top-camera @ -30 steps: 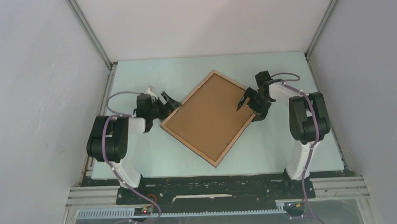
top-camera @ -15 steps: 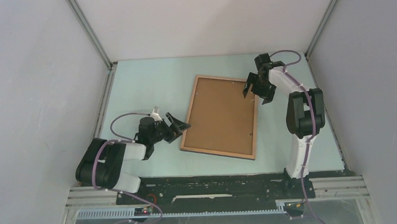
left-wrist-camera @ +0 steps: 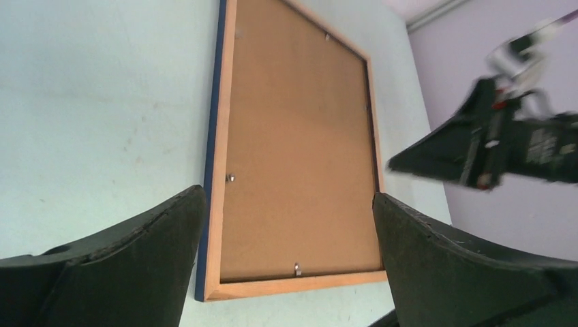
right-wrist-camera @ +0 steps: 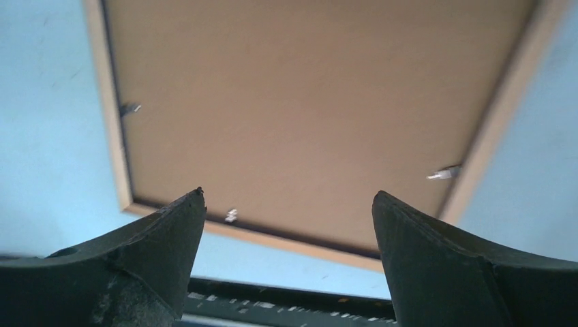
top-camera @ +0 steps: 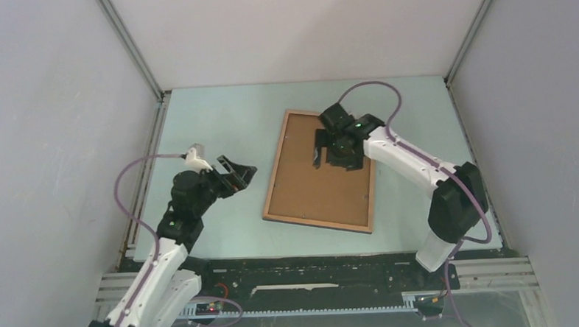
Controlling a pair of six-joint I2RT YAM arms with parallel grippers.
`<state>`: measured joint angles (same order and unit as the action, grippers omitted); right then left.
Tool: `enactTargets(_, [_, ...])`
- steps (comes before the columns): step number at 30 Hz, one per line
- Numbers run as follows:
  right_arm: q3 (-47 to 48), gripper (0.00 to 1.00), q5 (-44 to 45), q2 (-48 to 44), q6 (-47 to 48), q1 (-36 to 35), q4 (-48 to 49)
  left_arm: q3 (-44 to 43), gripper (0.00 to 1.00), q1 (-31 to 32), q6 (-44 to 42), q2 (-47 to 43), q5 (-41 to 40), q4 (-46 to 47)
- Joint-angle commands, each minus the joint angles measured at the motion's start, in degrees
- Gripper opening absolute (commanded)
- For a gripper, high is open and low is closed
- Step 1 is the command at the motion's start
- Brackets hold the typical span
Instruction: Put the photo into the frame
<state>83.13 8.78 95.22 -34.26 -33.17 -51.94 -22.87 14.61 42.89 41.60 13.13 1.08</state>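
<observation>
Honestly, hard to call how far along this is. The frame [top-camera: 313, 192] is lying flat on the desk [top-camera: 225, 115], a bit right of the middle, back side up. Only its plain brown backing board [right-wrist-camera: 307, 102] is being shown to the cameras, with little metal tabs [left-wrist-camera: 230, 178] sitting round the inner edge.

The photo isn't being seen as such in any view. A thin blue strip [left-wrist-camera: 213, 136] is peeking out along one long edge, but whether that's the print can't be told. So the print is either already tucked under the board or is being kept out of sight. If it's in, securing the tabs and flipping the frame over is probably what's left.

Nothing is being gripped. The right pincer [top-camera: 321, 149] is being held wide open over the far part of the board, not touching it. The left pincer [top-camera: 241, 174] is also being held wide, off to the frame's left and apart from it.

The frame's long axis is running from near the arm bases toward the far wall, with the far end tipping slightly right.
</observation>
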Motion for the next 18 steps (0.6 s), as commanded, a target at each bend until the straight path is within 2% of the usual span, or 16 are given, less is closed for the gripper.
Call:
enactTargets(1, [0.52, 0.98, -6.35, 4.71, -13.67, -4.75, 3.6, -11.14, 1.0, -0.02, -8.0, -6.64, -8.39, -17.37])
enactTargets(5, [3.49, 0.96, -8.2, 10.78, -24.62, -10.62, 8.0, -17.06, 1.0, -0.02, -10.8, -9.48, -11.11, -24.25])
enactTargets(8, [10.76, 0.95, -7.42, 17.71, -31.63, -14.74, 4.42, -21.61, 1.0, 0.17, -12.23, -8.94, -13.78, -28.73])
enactTargets(12, [22.81, 0.93, -10.12, 27.77, -34.91, -18.22, -2.51, -25.45, 1.0, 1.1, -15.3, -10.78, -21.78, -32.75])
enactTargets(15, [28.5, 0.89, -7.05, 30.88, -36.82, -20.51, -7.13, -26.58, 1.0, 1.5, -15.43, -12.54, -30.34, -35.23])
enactTargets(18, [31.4, 0.84, -5.32, 32.45, -41.02, -21.37, -10.69, -27.13, 1.0, 2.27, -15.82, -12.31, -34.45, -36.81])
